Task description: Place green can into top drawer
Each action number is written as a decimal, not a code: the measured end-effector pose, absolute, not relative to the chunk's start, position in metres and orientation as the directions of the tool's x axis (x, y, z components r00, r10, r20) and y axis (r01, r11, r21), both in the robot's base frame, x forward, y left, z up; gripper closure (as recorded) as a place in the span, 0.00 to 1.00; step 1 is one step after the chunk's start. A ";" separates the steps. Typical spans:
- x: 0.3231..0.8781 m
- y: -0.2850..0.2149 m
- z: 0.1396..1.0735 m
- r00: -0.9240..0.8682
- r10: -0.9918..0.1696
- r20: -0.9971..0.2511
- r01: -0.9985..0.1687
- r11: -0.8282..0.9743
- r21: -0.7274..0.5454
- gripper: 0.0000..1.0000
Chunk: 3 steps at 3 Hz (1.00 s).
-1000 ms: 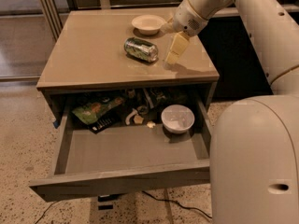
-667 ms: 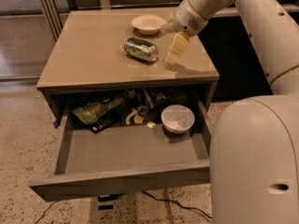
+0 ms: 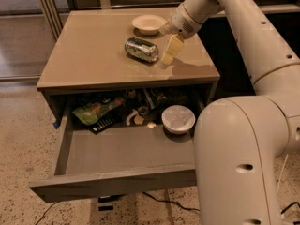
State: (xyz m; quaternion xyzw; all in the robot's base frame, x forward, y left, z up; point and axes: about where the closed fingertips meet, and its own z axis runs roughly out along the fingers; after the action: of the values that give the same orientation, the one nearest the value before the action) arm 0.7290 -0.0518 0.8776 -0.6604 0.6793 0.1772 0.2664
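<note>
The green can (image 3: 141,49) lies on its side on the tan cabinet top (image 3: 93,50), shiny green with silvery patches. My gripper (image 3: 168,57) hangs just to the right of the can, its tips close to the tabletop, and I cannot tell whether it touches the can. The top drawer (image 3: 117,153) is pulled wide open below. The front part of its grey floor is bare.
A small white bowl (image 3: 148,23) sits on the cabinet top behind the can. At the back of the drawer lie a green snack bag (image 3: 93,110), a white bowl (image 3: 178,118) and several small items. My robot body (image 3: 243,163) stands at the right of the drawer.
My gripper has edged slightly left toward the can. The can and the drawer have not moved.
</note>
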 end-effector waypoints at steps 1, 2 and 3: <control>0.747 -0.018 0.847 0.022 -0.786 -0.618 -0.996 0.033 -0.078 0.00; 0.748 -0.006 0.845 0.030 -0.777 -0.629 -0.997 0.022 -0.075 0.00; 0.747 0.010 0.846 0.048 -0.771 -0.635 -0.997 -0.002 -0.073 0.00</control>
State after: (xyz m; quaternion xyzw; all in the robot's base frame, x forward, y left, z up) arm 0.7473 0.0097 0.8459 -0.6742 0.6557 0.2151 0.2630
